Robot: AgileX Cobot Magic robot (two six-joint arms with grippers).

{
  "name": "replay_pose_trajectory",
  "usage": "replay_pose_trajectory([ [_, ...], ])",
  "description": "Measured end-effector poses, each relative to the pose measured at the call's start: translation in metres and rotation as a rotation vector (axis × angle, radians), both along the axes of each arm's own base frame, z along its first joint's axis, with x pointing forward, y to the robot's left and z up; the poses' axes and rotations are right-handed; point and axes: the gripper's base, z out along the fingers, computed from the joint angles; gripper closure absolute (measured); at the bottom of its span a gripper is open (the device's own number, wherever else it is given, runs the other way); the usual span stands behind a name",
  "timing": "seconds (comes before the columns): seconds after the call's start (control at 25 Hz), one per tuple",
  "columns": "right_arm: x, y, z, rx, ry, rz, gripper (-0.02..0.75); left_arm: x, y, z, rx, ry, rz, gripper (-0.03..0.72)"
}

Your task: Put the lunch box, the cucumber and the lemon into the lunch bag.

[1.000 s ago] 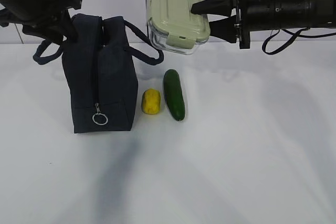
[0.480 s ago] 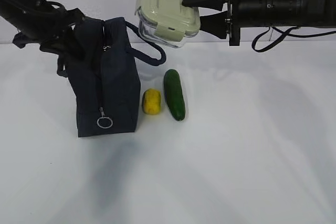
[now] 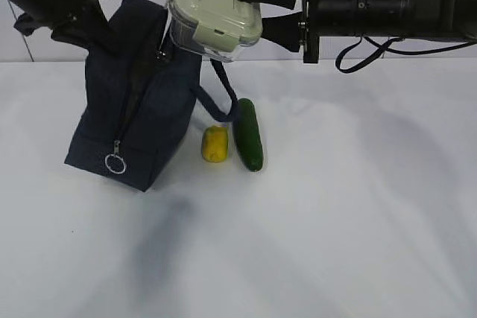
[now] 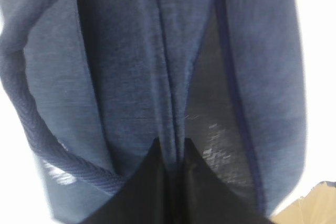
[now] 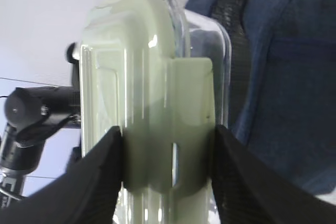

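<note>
The navy lunch bag (image 3: 130,113) leans tilted on the white table, its zipper ring (image 3: 115,163) low on the front. My left gripper (image 3: 103,33) is shut on a fold of the bag's fabric (image 4: 172,148) near its top edge. The lunch box (image 3: 212,9), clear with a pale green lid, hangs in the air right over the bag's top, with my right gripper (image 3: 250,9) shut on it. In the right wrist view the fingers clamp the lunch box (image 5: 157,103) on both sides, the bag (image 5: 283,77) just behind. The lemon (image 3: 215,144) and cucumber (image 3: 247,134) lie side by side right of the bag.
One bag handle (image 3: 218,102) hangs down toward the cucumber; the other loop (image 4: 31,119) shows in the left wrist view. A white wall stands close behind the table. Open white tabletop (image 3: 335,221) stretches to the front and right.
My left gripper has closed on the bag's fabric and pulled its top rightward, tilting the bag. The right gripper has carried the lunch box left, over the bag's top.
</note>
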Motion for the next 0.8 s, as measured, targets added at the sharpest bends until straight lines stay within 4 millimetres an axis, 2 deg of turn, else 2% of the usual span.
replay_pose_trajectory([
  [0.24, -0.001, 0.002, 0.0, 0.0, 0.0, 0.004, 0.353, -0.004, -0.004, 0.03, -0.059, -0.052, -0.017, 0.679],
  [0.4, -0.001, 0.002, -0.003, -0.034, -0.004, 0.011, 0.353, -0.007, -0.006, 0.037, -0.086, -0.046, -0.048, 0.68],
  [0.64, -0.001, -0.001, -0.017, -0.21, -0.029, 0.012, 0.353, -0.007, -0.008, 0.049, -0.113, -0.084, -0.073, 0.68],
  [0.8, 0.001, -0.001, -0.019, -0.233, -0.032, -0.011, 0.353, -0.007, -0.009, 0.051, -0.124, -0.097, -0.087, 0.68],
])
